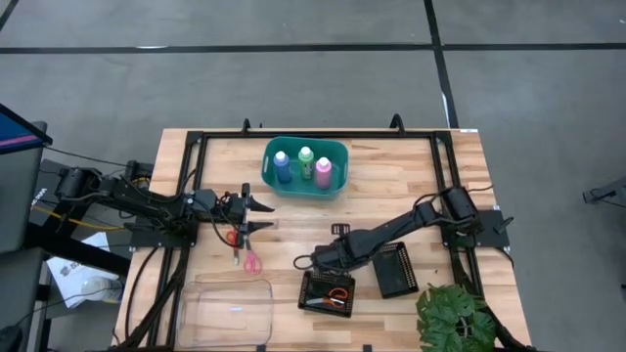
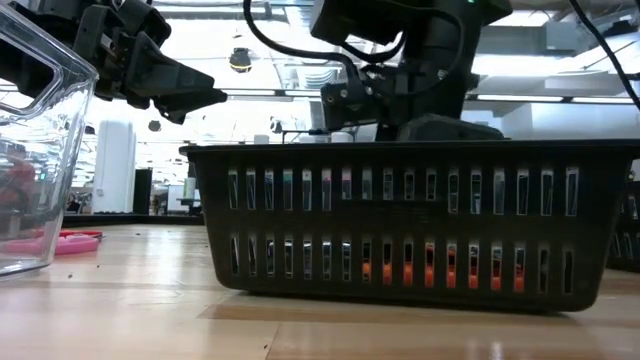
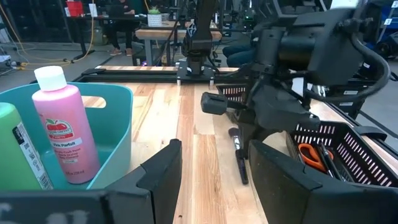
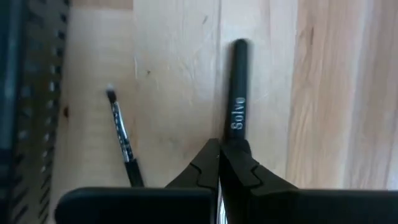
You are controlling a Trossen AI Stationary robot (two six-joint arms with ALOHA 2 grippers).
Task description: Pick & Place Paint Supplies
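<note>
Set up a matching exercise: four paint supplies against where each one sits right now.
1. pink plastic bottle with white cap
2. orange-handled scissors
3. pink-handled scissors
4. thick black brush

A. on the bare wooden table
B. at the shut tips of the right end effector
C. in the teal plastic basket
D. in a black mesh tray

Pairs: 1-C, 2-D, 3-A, 4-B.

Grey tiled floor [image 1: 293, 59]; bkgd desks [image 3: 124, 25].
</note>
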